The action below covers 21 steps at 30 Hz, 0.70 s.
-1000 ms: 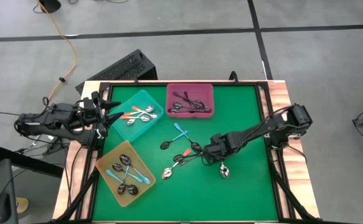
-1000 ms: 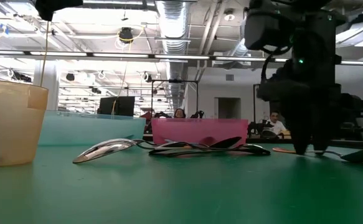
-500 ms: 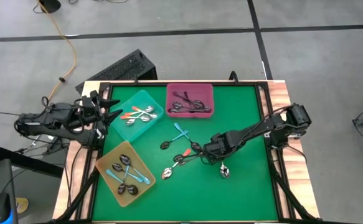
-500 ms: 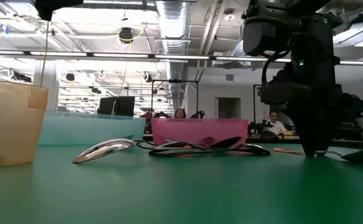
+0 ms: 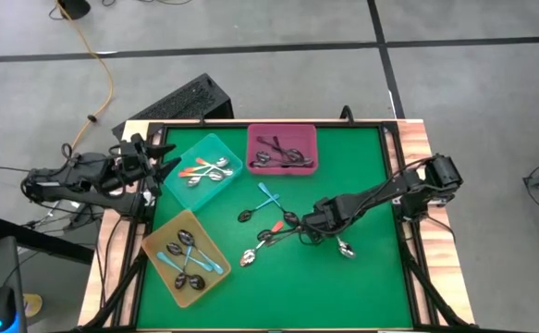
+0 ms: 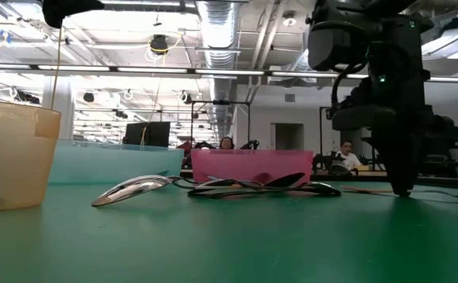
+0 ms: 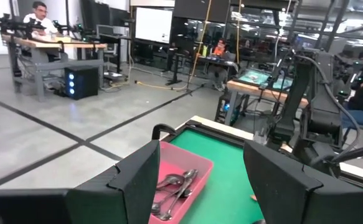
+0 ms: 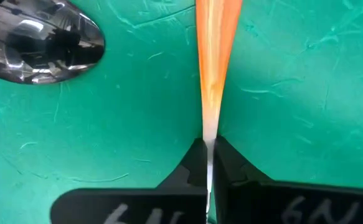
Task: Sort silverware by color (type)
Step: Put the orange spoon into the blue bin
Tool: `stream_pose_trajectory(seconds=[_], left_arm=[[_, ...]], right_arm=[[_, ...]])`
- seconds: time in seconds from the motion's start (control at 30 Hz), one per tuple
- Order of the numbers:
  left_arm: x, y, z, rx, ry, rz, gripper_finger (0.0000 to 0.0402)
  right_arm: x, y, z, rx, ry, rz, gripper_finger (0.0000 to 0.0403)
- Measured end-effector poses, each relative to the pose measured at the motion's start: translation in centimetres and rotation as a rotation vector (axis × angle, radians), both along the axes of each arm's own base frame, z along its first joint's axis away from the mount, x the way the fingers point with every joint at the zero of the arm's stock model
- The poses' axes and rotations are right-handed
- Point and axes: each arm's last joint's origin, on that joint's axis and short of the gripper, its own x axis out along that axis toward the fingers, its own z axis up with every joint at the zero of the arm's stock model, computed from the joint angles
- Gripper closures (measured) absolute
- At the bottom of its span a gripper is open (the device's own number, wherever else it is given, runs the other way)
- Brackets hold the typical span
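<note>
right claw [image 8: 207, 163] pinched thin end of orange spoon [image 8: 215, 56], mid-frame on tabletop [image 5: 371, 277], likely for teal tray [image 5: 204, 172] | left claw [image 7: 197, 171] spread wide, waiting at left edge

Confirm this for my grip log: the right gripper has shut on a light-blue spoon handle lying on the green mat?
Not quite. The right gripper has shut on an orange spoon handle, not light blue; the right wrist view shows it over the green mat.
</note>
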Motion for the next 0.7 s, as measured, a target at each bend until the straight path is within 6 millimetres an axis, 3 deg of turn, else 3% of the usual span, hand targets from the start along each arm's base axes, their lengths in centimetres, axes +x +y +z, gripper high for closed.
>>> stream_pose_trajectory(seconds=[0.4,0.7], left_arm=[[0.0,0.0,0.3,-0.005,-0.031,-0.010,0.0183],[0.0,-0.1,1.0,-0.005,-0.101,-0.028,0.0183]], right_arm=[[2.4,-1.4,2.6,-0.030,-0.079,0.113,0.0398],[4.8,-4.4,6.4,-0.117,-0.168,0.220,0.0398]])
